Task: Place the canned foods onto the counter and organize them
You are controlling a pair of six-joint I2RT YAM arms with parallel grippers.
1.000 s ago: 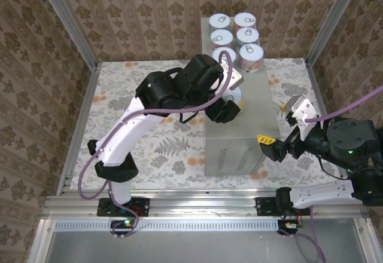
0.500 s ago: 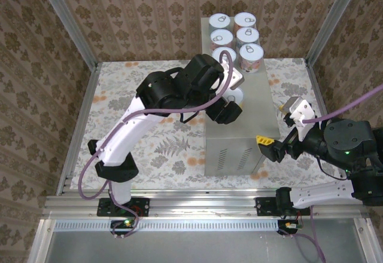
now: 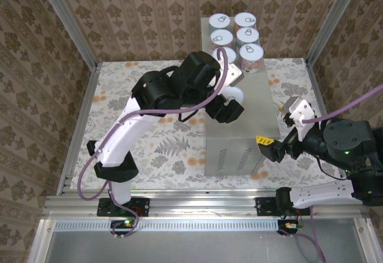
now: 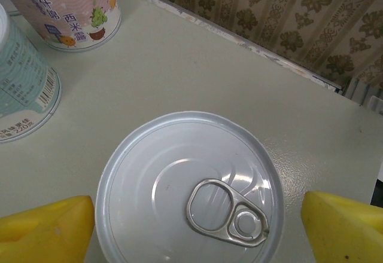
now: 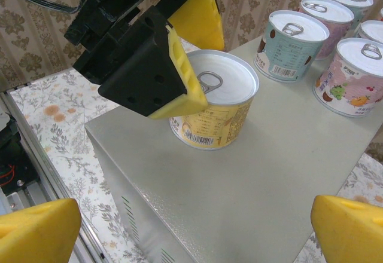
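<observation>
A yellow-labelled can (image 4: 188,185) stands upright on the grey counter (image 3: 251,125), in front of several other canned foods (image 3: 247,36) lined up in two rows at the far end. My left gripper (image 4: 197,230) hangs over this can with its jaws apart. One yellow pad (image 5: 179,92) sits close by the can's rim, and the other pad (image 4: 341,227) stands off it with a gap. The can (image 5: 218,110) rests on the counter top (image 5: 269,179) by itself. My right gripper (image 3: 270,146) is open and holds nothing, just off the counter's near right corner.
The counter is a tall box with vent slots (image 3: 230,155) on its near face, standing on a floral floor (image 3: 161,143). Patterned walls and metal frame posts (image 3: 78,119) enclose the area. A teal can (image 4: 24,89) and a pink can (image 4: 69,12) stand close behind the left gripper.
The left jaws have opened off the yellow can, which stays standing on the counter. The right arm has barely shifted.
</observation>
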